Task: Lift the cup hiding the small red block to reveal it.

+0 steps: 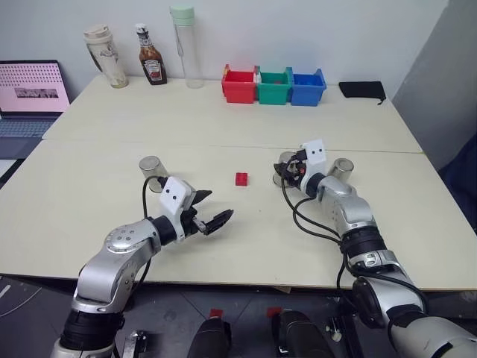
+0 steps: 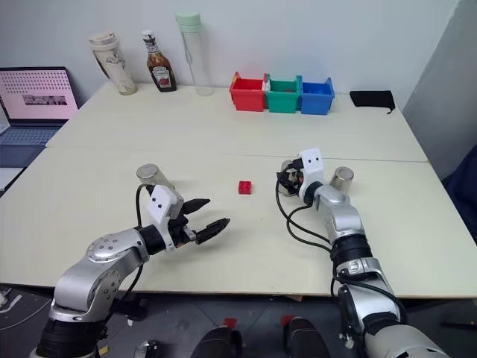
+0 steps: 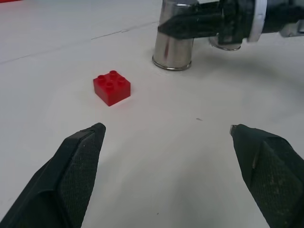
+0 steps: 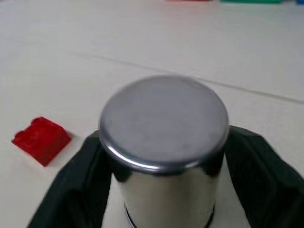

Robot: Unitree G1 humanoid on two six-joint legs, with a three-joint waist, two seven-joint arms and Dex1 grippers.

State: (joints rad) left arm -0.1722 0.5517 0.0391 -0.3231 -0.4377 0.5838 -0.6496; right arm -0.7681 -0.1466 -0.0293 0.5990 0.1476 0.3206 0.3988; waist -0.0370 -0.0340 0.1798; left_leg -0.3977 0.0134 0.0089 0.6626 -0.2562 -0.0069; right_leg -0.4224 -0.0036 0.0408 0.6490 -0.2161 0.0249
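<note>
**Red block lies bare on the counter, right gripper around a steel cup**

The head views take in the whole counter (image 1: 223,246): 3 upturned steel cups and the small red block (image 1: 241,178) lying uncovered midway between the arms, well in from the front edge. 1 cup (image 1: 152,171) stands toward the left side behind the left gripper (image 1: 209,212), another (image 1: 342,168) toward the right side, and the third cup (image 4: 164,152) stands just beside that one, partly hidden by the right gripper (image 1: 289,168). The right wrist view shows what the head views hide: the black fingers (image 4: 259,175) flank this cup on both sides, the block apart from it. Whether the pads press the cup, I cannot tell. The left wrist view shows the left gripper spread wide, holding nothing, facing the block
</note>
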